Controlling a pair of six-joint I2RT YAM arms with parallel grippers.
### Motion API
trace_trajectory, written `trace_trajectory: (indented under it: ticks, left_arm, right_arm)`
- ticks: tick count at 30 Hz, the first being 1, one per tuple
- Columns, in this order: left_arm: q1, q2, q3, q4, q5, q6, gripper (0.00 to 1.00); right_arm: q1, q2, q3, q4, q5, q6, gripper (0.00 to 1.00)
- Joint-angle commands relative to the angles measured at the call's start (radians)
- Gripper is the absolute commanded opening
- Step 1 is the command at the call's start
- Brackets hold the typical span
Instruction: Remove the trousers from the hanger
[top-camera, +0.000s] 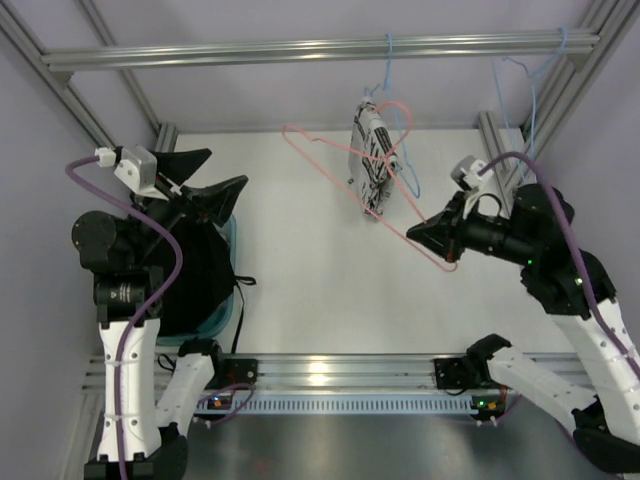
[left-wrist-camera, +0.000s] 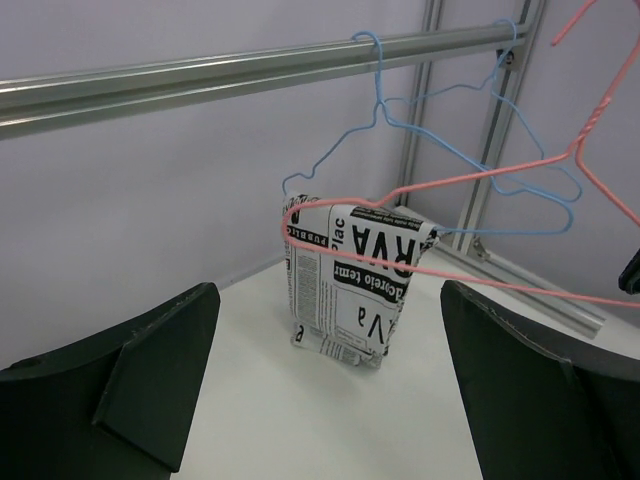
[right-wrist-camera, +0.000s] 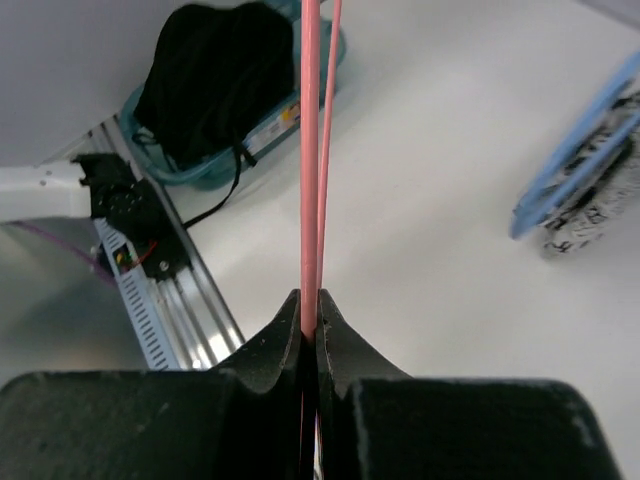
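The trousers (right-wrist-camera: 215, 80), plain black and soft, lie bunched in a teal bin (right-wrist-camera: 190, 178) at the left edge of the white counter (top-camera: 320, 300), beside the left arm's base. One thin black drawstring trails over the bin's rim onto the counter. Well apart from them, the hanger (right-wrist-camera: 311, 150), a thin pink-red wire triangle, carries nothing and slants above the middle of the counter. The right claw (right-wrist-camera: 310, 310) is clamped tight on its wire, and two pink strands run straight out from between the fingers. The left claw (top-camera: 215, 175) is spread wide above the bin and holds nothing. Behind, a black-and-white printed garment (left-wrist-camera: 355, 290) hangs folded over a light blue hanger (right-wrist-camera: 570, 165), which is hooked on the metal rail (left-wrist-camera: 200, 75).
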Motion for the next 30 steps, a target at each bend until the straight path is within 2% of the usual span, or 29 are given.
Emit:
trace_trajectory:
  ticks: [1, 6, 16, 19, 24, 30]
  left_arm:
    - [-0.004, 0.022, 0.028, 0.091, -0.036, -0.142, 0.98]
    - [-0.004, 0.042, 0.008, 0.096, -0.033, -0.152, 0.98]
    - [-0.004, 0.069, -0.02, 0.099, -0.033, -0.147, 0.98]
    - [-0.004, 0.073, -0.031, 0.103, -0.031, -0.142, 0.98]
    - [-0.004, 0.076, -0.049, 0.103, -0.014, -0.126, 0.98]
    - [-0.004, 0.047, -0.08, 0.103, -0.025, -0.092, 0.98]
  right_arm:
    - [-0.123, -0.107, 0.01, 0.01, -0.045, 0.032, 0.0]
    - [-0.312, -0.256, 0.022, -0.036, -0.054, 0.042, 0.0]
    - [-0.617, -0.471, 0.047, -0.214, 0.139, -0.015, 0.0]
    - [-0.663, -0.472, 0.058, -0.294, 0.167, -0.033, 0.0]
    - [-0.703, -0.433, -0.022, -0.404, 0.303, -0.026, 0.0]
    - [-0.705, -0.253, 0.001, -0.335, 0.336, -0.058, 0.0]
